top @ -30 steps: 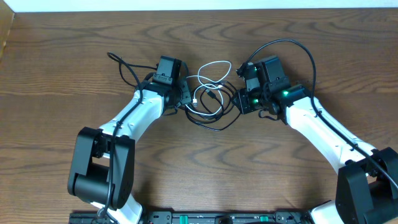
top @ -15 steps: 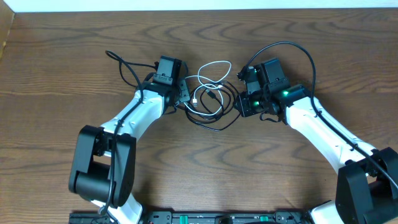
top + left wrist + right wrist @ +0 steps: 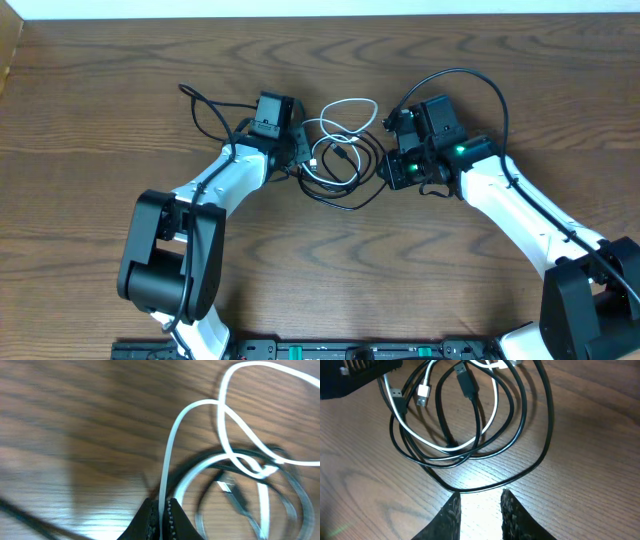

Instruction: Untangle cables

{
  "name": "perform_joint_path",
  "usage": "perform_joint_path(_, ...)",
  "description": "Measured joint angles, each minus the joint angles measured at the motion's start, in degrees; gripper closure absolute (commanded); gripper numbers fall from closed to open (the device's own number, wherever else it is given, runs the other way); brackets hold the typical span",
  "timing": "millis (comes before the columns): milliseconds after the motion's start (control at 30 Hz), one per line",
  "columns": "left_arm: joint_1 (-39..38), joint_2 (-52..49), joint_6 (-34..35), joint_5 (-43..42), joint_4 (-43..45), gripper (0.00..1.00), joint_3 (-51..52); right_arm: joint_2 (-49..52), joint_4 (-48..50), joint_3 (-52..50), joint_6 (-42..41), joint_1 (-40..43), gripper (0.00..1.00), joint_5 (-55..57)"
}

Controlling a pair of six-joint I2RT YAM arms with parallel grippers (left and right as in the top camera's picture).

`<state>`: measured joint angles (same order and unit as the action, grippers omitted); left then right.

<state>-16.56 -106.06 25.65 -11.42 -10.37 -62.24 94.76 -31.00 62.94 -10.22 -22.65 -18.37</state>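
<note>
Dark brown, wavy wood-grain table (image 3: 400, 50); white cable (image 3: 165, 460); black cable (image 3: 466, 382); black left gripper.

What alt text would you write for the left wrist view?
The left hand is shut on the white cable, which rises from between its fingertips and loops across the upper right. A black cable, blurred, coils among those loops on the brown wooden table.
</note>
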Motion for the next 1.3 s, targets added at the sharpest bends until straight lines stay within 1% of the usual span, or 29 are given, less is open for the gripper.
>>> perform_joint_path(133,0.00,3.30,0.00,-7.15,1.31,0.92,-0.37,0.00,-0.04,0.00,-0.04,0.85,0.82,-0.02)
perform_joint_path(233,0.00,8.68,0.87,-11.85,5.44,0.92,-1.03,0.00,-0.04,0.00,-0.07,2.23,0.81,-0.02)
perform_joint_path(300,0.00,14.01,2.08,-14.08,9.16,0.92,-1.84,0.00,-0.13,0.00,-0.07,3.30,0.80,0.02)
perform_joint_path(500,0.00,27.10,6.19,-16.76,16.87,0.92,-3.91,0.00,-2.43,0.00,-0.07,6.64,0.80,1.84)
perform_joint_path(600,0.00,30.64,8.39,-17.20,17.49,0.92,-3.91,0.00,-3.26,0.00,-0.07,8.00,0.80,2.45)
perform_joint_path(733,-0.68,31.23,10.19,-18.10,16.33,0.92,-3.91,0.00,-4.87,0.00,-0.07,9.73,0.81,3.56)
perform_joint_path(833,-2.97,29.77,12.07,-18.58,16.24,0.92,-3.89,0.00,-8.31,0.00,-0.07,11.19,0.81,6.60)
perform_joint_path(1000,-8.59,25.92,16.63,-20.59,26.60,0.92,-3.74,0.00,-12.09,-0.02,-0.07,15.32,0.80,10.75)
perform_joint_path(1067,-10.49,25.40,17.62,-20.87,28.44,0.92,-3.74,0.00,-13.33,-0.02,-0.07,17.33,0.79,11.61)
perform_joint_path(1133,-12.15,24.94,18.05,-20.94,27.96,0.92,-3.76,0.00,-14.43,-0.02,-0.07,19.34,0.79,12.28)
perform_joint_path(1167,-12.92,24.57,18.10,-21.05,26.75,0.90,-3.82,0.00,-14.78,-0.02,-0.07,20.28,0.78,12.50)
perform_joint_path(1233,-13.99,22.71,17.88,-21.24,23.85,0.83,-3.91,0.00,-15.63,-0.02,-0.04,22.21,0.77,12.85)
perform_joint_path(1267,-14.27,21.49,17.81,-21.27,22.51,0.75,-3.93,0.00,-16.11,-0.02,-0.07,23.30,0.75,13.09)
perform_joint_path(1300,-14.40,19.80,17.97,-21.22,21.24,0.63,-3.91,-0.02,-16.50,-0.02,-0.07,24.04,0.69,13.09)
